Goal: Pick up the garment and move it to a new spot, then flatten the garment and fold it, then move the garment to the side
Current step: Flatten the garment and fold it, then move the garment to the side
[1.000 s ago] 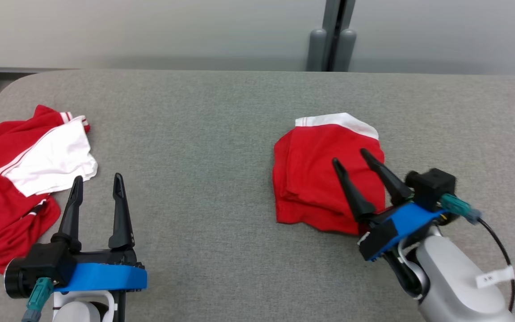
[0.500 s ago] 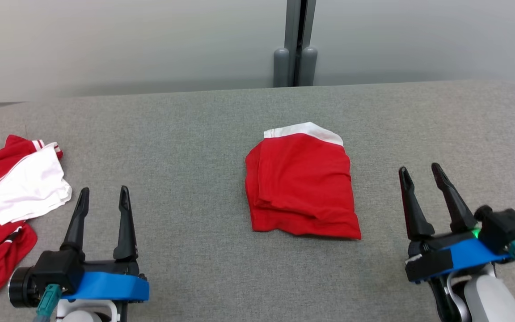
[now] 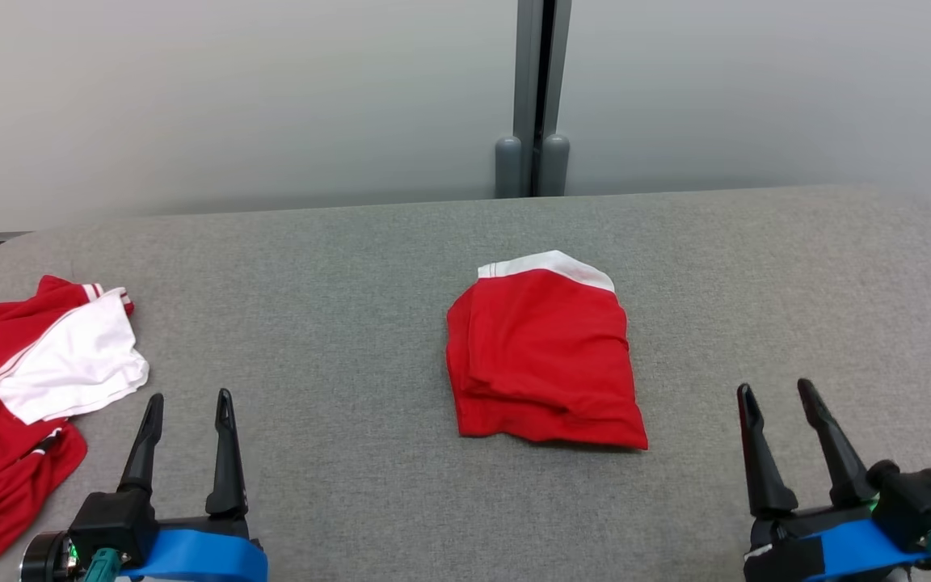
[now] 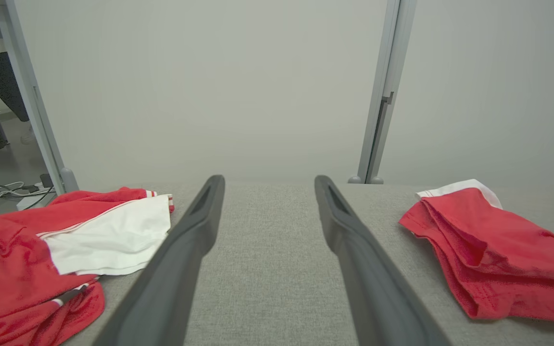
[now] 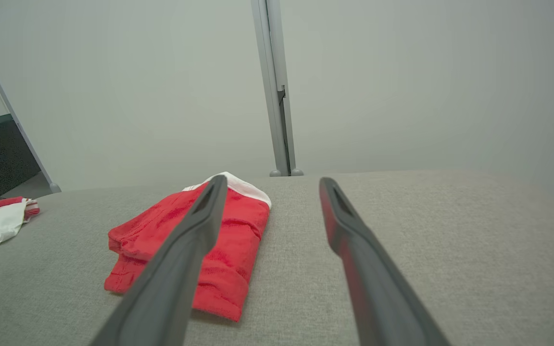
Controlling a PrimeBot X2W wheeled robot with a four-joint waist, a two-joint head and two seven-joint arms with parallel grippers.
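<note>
Folded red garment (image 3: 545,364) lies mid-frame on the grey table (image 3: 352,267), soft, light, floppy; I'd pinch its thick lower edge; the left gripper (image 3: 191,396) and right gripper (image 3: 773,387) gape, empty

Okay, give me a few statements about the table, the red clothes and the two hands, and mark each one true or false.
1. The folded red garment lies near the middle of the grey table. True.
2. The right hand is clamped on the folded garment. False: it is open, apart from the garment and holds nothing.
3. A crumpled red and white garment lies at the table's left end. True.
4. The left hand is shut. False: its fingers stand apart, with nothing between them.
5. A white band shows at the folded garment's far edge. True.
</note>
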